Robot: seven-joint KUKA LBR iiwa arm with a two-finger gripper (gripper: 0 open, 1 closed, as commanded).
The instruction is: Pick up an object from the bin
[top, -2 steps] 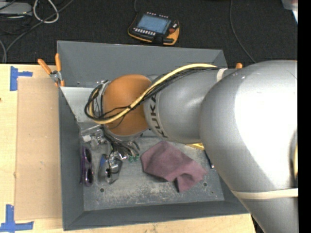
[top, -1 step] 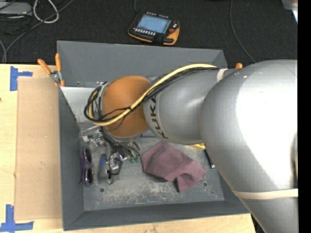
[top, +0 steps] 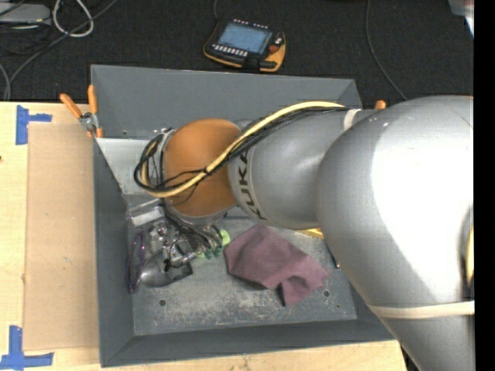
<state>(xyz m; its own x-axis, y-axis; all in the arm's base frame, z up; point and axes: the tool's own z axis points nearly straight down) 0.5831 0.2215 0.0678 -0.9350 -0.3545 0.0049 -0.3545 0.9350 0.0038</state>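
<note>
**Item:** grey metal bin [top: 232,327], with contents, recorded during a pick.

**Step in hand (judged):** final lowering onto one thing of the left-hand heap, the lift not yet made.
- One piece should be singled out and the claw centred on it, so that no neighbour is pinched with it.
- Closing would best be withheld until the claw is down at floor level.
- The lift should be taken straight up, clear of the left wall.
- The small pieces were judged liable to slide or be dragged along.

**Claw [top: 174,247]:** located low over the left part of the bin floor, directly beneath the orange wrist cover [top: 197,168].
- Its opening could not be told, since its outline was lost against the clutter under it.
- Nothing was seen to be held.
- Contact with the pieces below could not be confirmed.

**Contents nearest the claw:** a small heap at the left of the floor.
- A translucent purple piece [top: 138,260] was entered beside the left wall.
- A dull grey lump [top: 158,275] was entered at the heap's front.
- A green piece [top: 222,238] was entered at the heap's right edge.
- A silvery flat piece [top: 147,211] was noted just behind the heap.

**Contents apart:** a crumpled mauve cloth [top: 271,267], laid to the right of the heap and near the green piece, its far edge hidden under the arm [top: 309,176].
</note>
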